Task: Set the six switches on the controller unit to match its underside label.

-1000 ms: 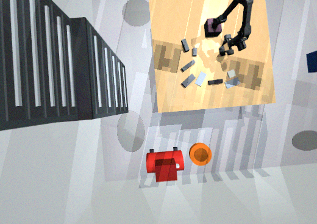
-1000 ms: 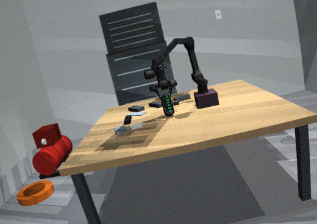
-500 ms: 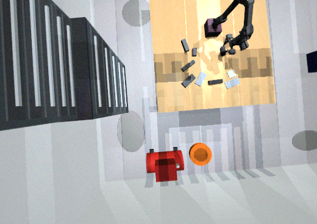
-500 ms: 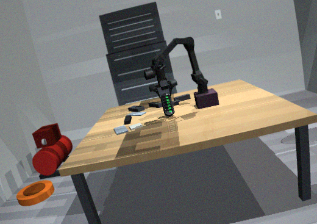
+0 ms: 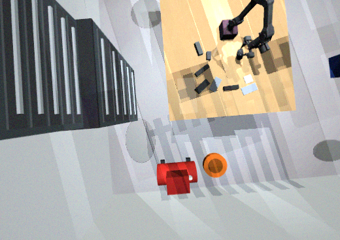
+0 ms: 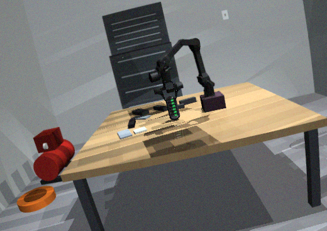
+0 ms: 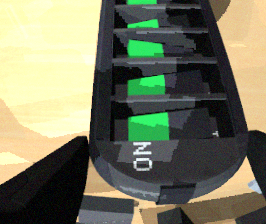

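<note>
The dark grey controller unit (image 6: 177, 109) (image 7: 159, 162) is held clear of the bench, long side nearly upright in the exterior view, its switch face towards that camera. My gripper (image 5: 242, 50) (image 6: 171, 99) (image 7: 169, 143) is shut on it, one finger at each long side near the end marked ON. In the wrist view the green ends lie on the left and the dark ends on the right. The third rocker (image 7: 145, 49) from the near end slants differently from the two nearer ones. The farthest switches are cut off or too small to read. The underside label is hidden.
On the bench (image 5: 278, 96) (image 6: 267, 114) lie several dark blocks, one a black block (image 5: 231, 87) (image 6: 132, 122), a blue-grey plate (image 5: 215, 84), a white plate (image 5: 248, 78) (image 6: 140, 130) and a light blue plate (image 5: 249, 89) (image 6: 124, 134). The arm's dark purple base block (image 5: 228, 32) (image 6: 214, 102) stands behind.
</note>
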You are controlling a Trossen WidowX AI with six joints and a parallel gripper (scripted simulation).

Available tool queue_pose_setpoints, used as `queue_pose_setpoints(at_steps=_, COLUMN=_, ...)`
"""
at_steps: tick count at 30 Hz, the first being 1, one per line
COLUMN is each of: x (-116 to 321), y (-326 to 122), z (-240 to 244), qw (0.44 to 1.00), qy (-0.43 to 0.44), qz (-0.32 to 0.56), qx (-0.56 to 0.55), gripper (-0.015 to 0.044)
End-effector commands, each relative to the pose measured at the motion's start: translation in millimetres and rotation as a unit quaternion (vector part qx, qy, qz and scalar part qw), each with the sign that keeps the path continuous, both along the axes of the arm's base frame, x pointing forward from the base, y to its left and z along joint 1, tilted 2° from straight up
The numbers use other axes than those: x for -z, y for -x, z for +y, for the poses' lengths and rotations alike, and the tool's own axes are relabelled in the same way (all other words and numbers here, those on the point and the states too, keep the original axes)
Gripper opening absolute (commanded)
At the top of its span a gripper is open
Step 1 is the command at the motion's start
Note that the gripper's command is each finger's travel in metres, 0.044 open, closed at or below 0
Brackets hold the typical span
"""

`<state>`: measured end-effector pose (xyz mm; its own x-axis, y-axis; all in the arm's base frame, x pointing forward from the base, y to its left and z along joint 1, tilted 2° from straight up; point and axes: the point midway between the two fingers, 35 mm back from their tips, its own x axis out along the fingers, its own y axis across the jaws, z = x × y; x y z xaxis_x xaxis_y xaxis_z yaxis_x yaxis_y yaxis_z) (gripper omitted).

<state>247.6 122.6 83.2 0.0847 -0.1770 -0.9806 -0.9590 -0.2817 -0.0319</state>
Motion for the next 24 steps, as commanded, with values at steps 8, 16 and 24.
queue_pose_setpoints(at_steps=8, x=-2.4, y=3.2, z=12.0, qw=1.0, qy=0.005, qz=-0.003, qx=-0.001, gripper=0.0336)
queue_pose_setpoints(at_steps=16, x=-3.4, y=5.3, z=18.7, qw=1.0, qy=0.013, qz=-0.005, qx=-0.001, gripper=0.0336)
queue_pose_setpoints(at_steps=24, x=-4.4, y=7.1, z=24.7, qw=1.0, qy=0.008, qz=-0.003, qx=-0.001, gripper=0.0336)
